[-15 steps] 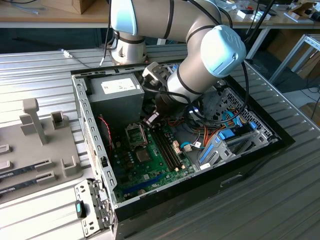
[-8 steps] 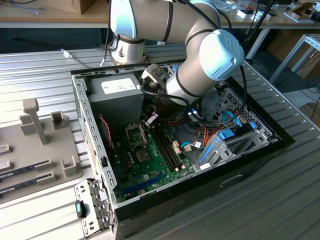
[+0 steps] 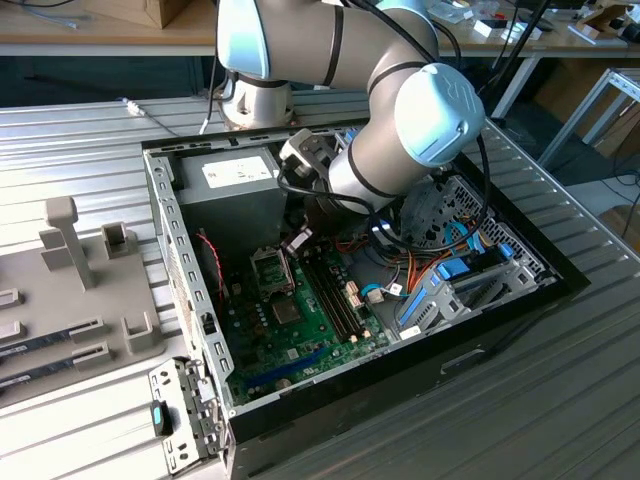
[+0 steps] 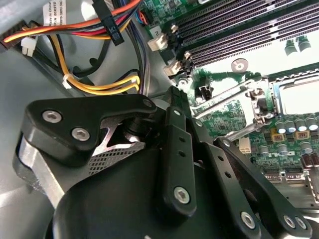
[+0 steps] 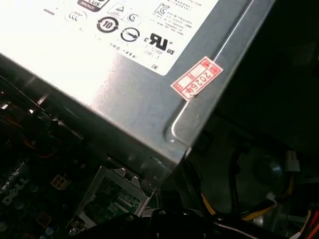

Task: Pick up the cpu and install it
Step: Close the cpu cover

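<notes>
Ribbed metal tabletop (image 3: 560,400) supports an open desktop computer case (image 3: 500,330), with a grey fixture tray (image 3: 90,300) on the exterior view's left. The arm reaches down into the case; its gripper (image 3: 298,243) hangs just above the motherboard (image 3: 300,330), close beside the CPU socket (image 3: 271,270). In the second wrist view the socket (image 4: 294,97) sits open, its load frame and lever (image 4: 227,99) raised, with memory slots (image 4: 239,30) beyond. The first wrist view shows the power supply (image 5: 124,64) close by. The gripper's fingers are shut, though whether anything is between them cannot be determined, and the cpu cannot be located with certainty. Judged step: gripper poised at the socket. Once the cpu is confirmed seated, the next move would call for swinging the raised load frame down over the socket.
</notes>
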